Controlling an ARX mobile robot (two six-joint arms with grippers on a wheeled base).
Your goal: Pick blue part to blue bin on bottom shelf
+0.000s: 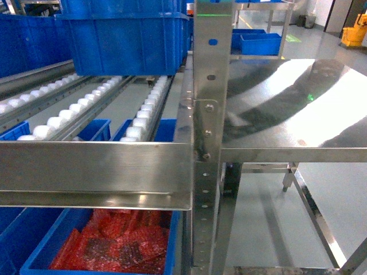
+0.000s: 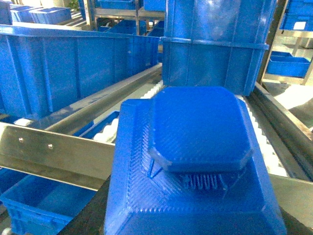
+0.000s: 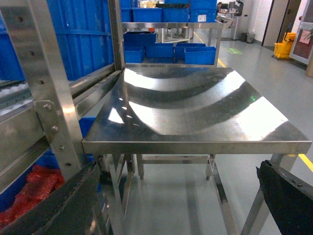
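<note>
You face a steel rack of white roller tracks, a flat steel table to its right. Your left gripper carries the blue part in front of the rack; the blue bin on the bottom shelf lies below, forward and left. The right gripper is spread wide, empty.

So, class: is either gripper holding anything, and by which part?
The left gripper carries the blue part, apparently from beneath; the contact is hidden. The right gripper is open, holding nothing.
</note>
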